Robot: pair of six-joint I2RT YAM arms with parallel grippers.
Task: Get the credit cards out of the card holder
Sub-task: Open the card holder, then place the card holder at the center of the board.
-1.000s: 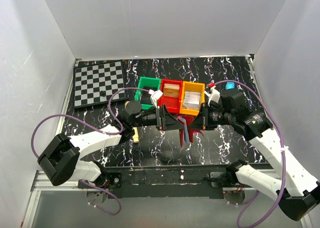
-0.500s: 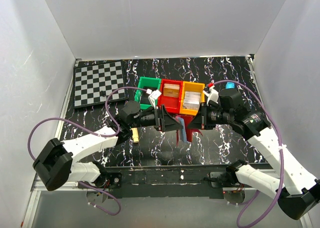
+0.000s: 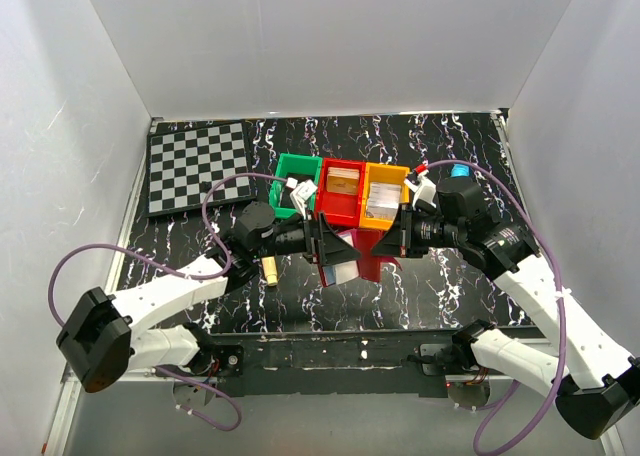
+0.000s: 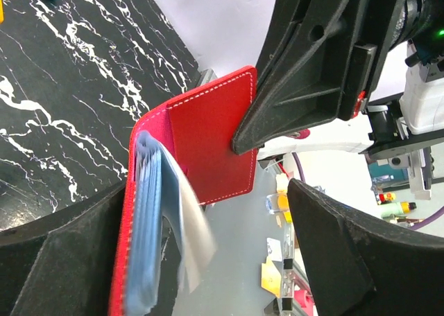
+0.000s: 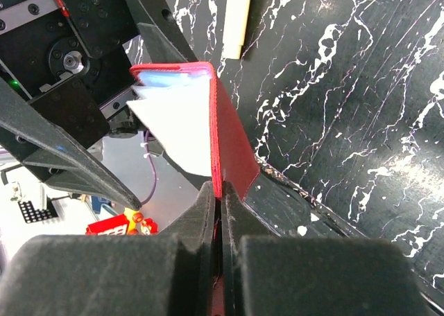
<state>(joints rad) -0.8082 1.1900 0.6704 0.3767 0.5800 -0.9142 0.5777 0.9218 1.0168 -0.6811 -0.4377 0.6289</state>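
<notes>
Left gripper (image 3: 336, 248): jaws wide, flanking the card holder (image 4: 208, 143); contact cannot be confirmed. Card holder hangs open between both grippers, pale-blue pockets (image 4: 142, 240) exposed. Right gripper (image 5: 220, 191): jaws clamped on its red cover. Green bin (image 3: 300, 160), red bin (image 3: 343, 163) and orange bin (image 3: 387, 168) stand just behind it.

1. From above, the card holder (image 3: 374, 267) is mostly hidden behind the left hand (image 3: 336, 250) and the right hand (image 3: 393, 238); its red lower part and pale-blue pockets show.
2. In the left wrist view its pale-blue sleeves (image 4: 142, 233) are blurred and cut off by the bottom edge; whether they hold cards cannot be told.
3. The right hand's fingers (image 5: 173, 260) cover its pinched edge.
4. The contents of the red bin (image 3: 343, 162) and the orange bin (image 3: 388, 167) are too small to name.
</notes>
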